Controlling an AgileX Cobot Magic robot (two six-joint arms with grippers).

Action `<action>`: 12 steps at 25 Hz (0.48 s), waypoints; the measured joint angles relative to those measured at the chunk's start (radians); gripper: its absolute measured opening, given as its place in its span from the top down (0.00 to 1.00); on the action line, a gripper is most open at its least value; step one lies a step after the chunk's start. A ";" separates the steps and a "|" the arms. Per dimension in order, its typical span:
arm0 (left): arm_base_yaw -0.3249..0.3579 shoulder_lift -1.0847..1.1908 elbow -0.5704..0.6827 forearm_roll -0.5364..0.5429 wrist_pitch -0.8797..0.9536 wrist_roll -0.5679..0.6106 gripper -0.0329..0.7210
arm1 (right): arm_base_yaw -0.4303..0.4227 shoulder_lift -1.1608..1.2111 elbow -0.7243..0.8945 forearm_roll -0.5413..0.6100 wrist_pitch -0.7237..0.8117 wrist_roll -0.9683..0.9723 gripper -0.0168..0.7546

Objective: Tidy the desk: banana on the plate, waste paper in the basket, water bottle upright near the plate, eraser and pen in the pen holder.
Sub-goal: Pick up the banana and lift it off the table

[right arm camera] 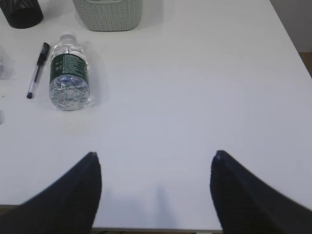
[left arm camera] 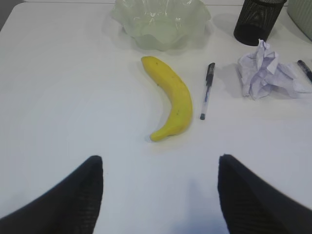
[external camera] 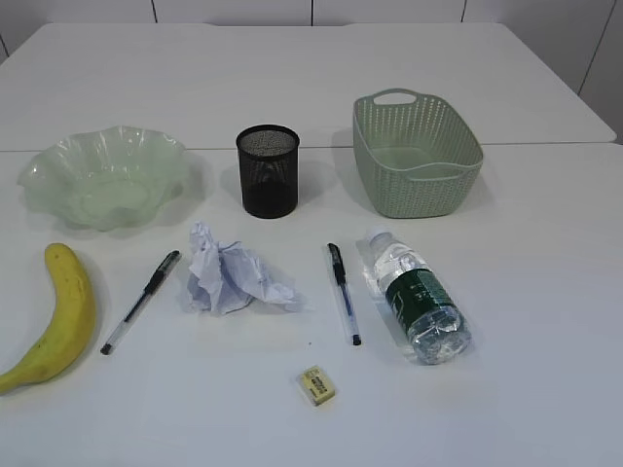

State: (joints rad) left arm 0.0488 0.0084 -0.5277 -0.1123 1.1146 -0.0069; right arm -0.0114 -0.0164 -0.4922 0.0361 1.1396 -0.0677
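White surface (external camera: 545, 292). Banana (left arm camera: 171, 97) flat, well ahead of left fingers (left arm camera: 68, 200), centred between them, near plate (left arm camera: 161, 22). Bottle (right arm camera: 69, 72) on side, ahead-left of right fingers (right arm camera: 253, 195). Both pairs spread wide, gripping nothing.

Exterior view: raised, slanting down across the white table (external camera: 545, 292) from its near edge, facing the far edge; whole layout in frame, moderately distant.

Left wrist view: low above the table's left part, facing forward and down, left gripper (left arm camera: 161, 195) fingers at bottom corners. Banana (left arm camera: 173, 100) centre, plate (left arm camera: 161, 24) top, pen holder (left arm camera: 256, 19) upper right.

Right wrist view: same pose over the right part, right gripper (right arm camera: 156, 195) at bottom. Water bottle (right arm camera: 69, 73) and basket (right arm camera: 107, 12) upper left.

Shared: both wrist views show the pen holder; the exterior view covers both areas.
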 joint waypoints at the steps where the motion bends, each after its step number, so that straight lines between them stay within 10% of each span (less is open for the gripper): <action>1: 0.000 0.000 0.000 0.000 0.000 0.000 0.26 | 0.000 0.000 0.000 0.000 0.000 0.000 0.30; 12: 0.000 0.000 0.000 0.000 0.000 0.000 0.27 | 0.000 0.000 0.000 0.000 0.000 0.000 0.30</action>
State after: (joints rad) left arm 0.0488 0.0084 -0.5277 -0.1123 1.1146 -0.0069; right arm -0.0114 -0.0164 -0.4922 0.0361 1.1396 -0.0677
